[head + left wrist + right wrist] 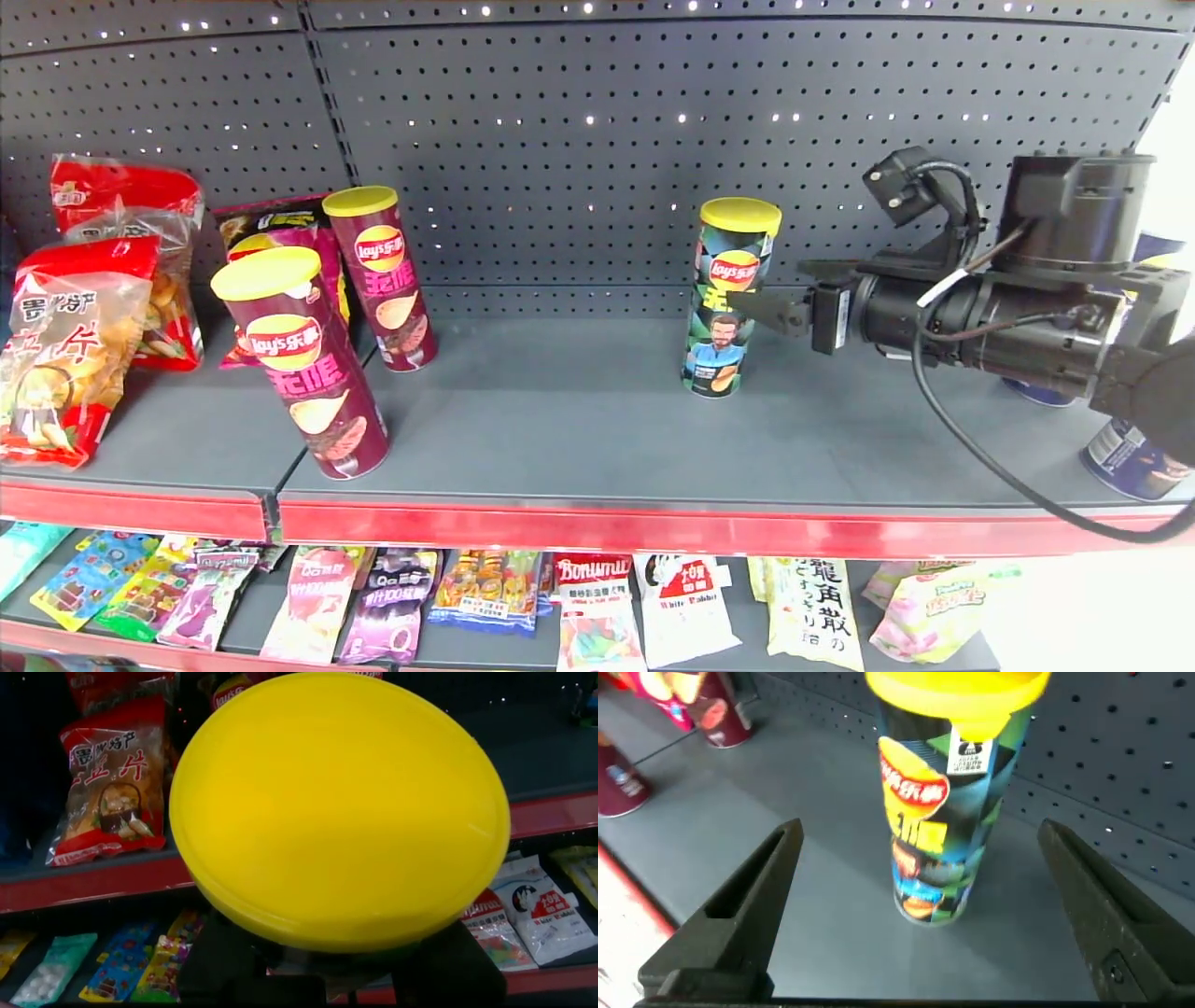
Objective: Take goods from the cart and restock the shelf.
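A green can (733, 299) is seen upright on the shelf (560, 420), towards the back, near the pegboard wall. The right gripper (761, 308) is held level beside it at mid-height, reached in from the right. In the head view only one dark finger is made out against the can, so the opening is not judged there. In the right wrist view the right gripper (920, 831) is shown spread wide, with the green can (938, 812) standing beyond and between the two fingers (747, 896), touched by neither.

Two purple cans (299, 364) are placed upright at the left of the shelf, one near the red front edge and one farther back. Red bags (65, 355) are leant at the far left. Packets (597, 607) are laid out on the tier below.

In the left wrist view a yellow lid (341, 812) is seen very close, end on. The left gripper (332, 966) is glimpsed as dark shapes beneath it; whether it is closed cannot be told. Behind the lid a red bag and the lower packets are seen.
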Controlling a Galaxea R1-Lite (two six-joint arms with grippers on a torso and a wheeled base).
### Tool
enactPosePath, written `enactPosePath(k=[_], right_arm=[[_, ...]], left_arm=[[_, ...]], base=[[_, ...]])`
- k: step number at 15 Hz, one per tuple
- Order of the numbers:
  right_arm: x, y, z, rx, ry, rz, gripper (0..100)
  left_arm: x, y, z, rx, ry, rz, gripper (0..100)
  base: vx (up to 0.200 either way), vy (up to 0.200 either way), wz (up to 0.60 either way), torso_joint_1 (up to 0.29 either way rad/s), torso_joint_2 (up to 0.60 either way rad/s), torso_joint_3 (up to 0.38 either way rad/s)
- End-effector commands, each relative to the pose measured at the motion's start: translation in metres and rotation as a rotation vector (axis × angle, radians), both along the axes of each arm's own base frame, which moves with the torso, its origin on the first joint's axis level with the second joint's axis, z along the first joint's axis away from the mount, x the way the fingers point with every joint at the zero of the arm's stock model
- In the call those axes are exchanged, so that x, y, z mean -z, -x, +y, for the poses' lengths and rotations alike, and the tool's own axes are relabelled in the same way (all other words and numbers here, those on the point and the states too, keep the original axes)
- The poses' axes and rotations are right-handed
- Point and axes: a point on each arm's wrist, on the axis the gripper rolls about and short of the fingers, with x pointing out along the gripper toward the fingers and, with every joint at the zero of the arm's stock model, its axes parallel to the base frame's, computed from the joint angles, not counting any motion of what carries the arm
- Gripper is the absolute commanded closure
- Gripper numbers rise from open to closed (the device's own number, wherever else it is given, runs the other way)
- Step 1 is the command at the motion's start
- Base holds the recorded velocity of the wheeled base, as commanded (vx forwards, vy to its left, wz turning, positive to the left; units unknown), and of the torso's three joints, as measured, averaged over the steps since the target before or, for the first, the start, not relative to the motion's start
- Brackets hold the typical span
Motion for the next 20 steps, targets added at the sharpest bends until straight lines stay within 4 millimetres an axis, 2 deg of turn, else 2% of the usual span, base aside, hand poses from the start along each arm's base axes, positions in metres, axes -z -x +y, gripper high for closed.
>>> enactPosePath(k=[1,12,13,18,19,20], right_arm=[[0.01,-0.019,0.01,-0.002,0.003,0.025,0],[0.015,-0.052,0.021,0.008,-0.002,0.018,0],[0.015,-0.063,0.026,0.015,-0.006,0.004,0],[0.014,-0.074,0.031,0.026,-0.012,-0.008,0],[0.015,-0.075,0.031,0.026,-0.012,-0.008,100],[0.014,-0.073,0.031,0.034,-0.01,-0.007,100]], left_arm=[[0.0,-0.001,0.0,-0.004,-0.001,0.005,100],[0.004,-0.002,0.0,-0.004,0.0,0.019,100],[0.004,-0.002,0.0,-0.004,0.0,0.019,100],[0.01,-0.003,0.0,-0.004,0.0,0.033,100],[0.01,-0.003,0.0,-0.004,-0.001,0.035,100],[0.011,-0.004,0.0,-0.004,-0.001,0.038,100]], base=[[0.0,0.0,0.0,0.0,0.0,0.0],[0.0,0.0,0.0,0.0,0.0,0.0],[0.0,0.0,0.0,0.0,0.0,0.0],[0.0,0.0,0.0,0.0,0.0,0.0],[0.0,0.0,0.0,0.0,0.0,0.0],[0.0,0.0,0.0,0.0,0.0,0.0]])
